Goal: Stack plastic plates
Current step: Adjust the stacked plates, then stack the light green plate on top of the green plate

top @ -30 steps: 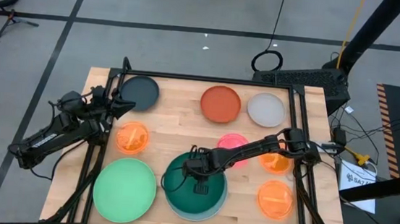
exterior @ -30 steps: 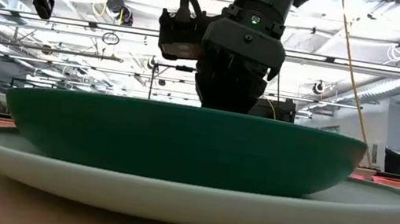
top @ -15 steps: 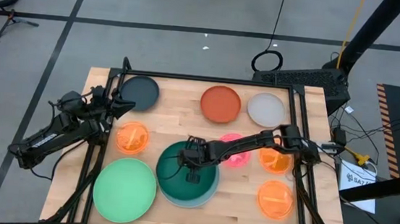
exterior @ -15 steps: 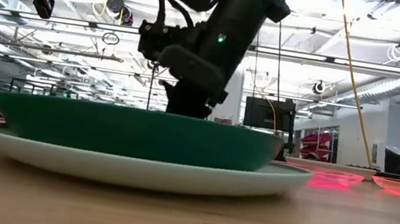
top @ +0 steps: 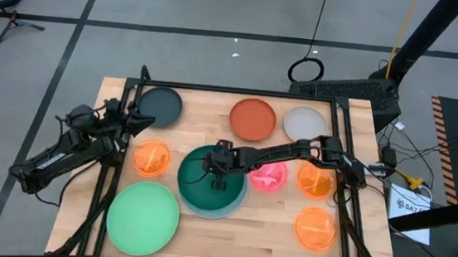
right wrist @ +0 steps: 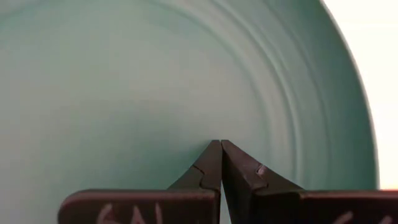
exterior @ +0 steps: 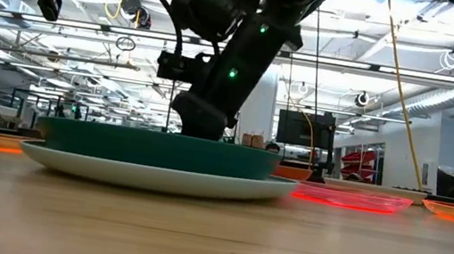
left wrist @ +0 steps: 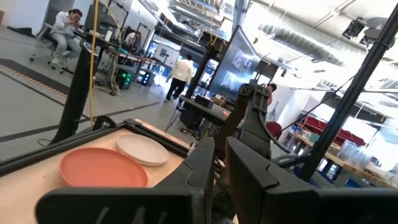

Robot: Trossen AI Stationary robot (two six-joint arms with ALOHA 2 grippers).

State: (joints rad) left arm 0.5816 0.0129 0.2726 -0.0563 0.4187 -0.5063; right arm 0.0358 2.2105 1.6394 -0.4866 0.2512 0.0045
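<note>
A dark teal plate (top: 199, 180) sits nested in a pale blue plate (top: 236, 209) at the table's middle; the low view shows the teal plate (exterior: 156, 145) on the pale blue plate (exterior: 157, 173). My right gripper (top: 220, 180) is shut, down inside the teal plate, and is seen as well in the right wrist view (right wrist: 221, 144). The light green plate (top: 143, 214) lies flat at the near left. My left gripper (top: 148, 120) waits slightly open above the table's left edge, beside the dark grey plate (top: 160, 106). My right gripper presses its shut fingertips (right wrist: 239, 163) down on the teal plate's inner floor (right wrist: 186, 118), coming from above and slanting in from the table's right. The teal plate rests level on the pale blue plate, which lies flat on the table.
A red-orange plate (top: 253, 119) and a whitish plate (top: 305, 125) lie at the far edge. A small orange plate (top: 151, 157) is left of the stack. A pink plate (top: 267, 175) and two orange ones (top: 317, 183), (top: 315, 228) are to its right. A black frame rims the table.
My right gripper has moved toward the table's far edge and a little left, staying shut and down in the teal plate. The teal and pale blue plates slid together along the table with it, from the near middle to the centre, close to the pink plate.
</note>
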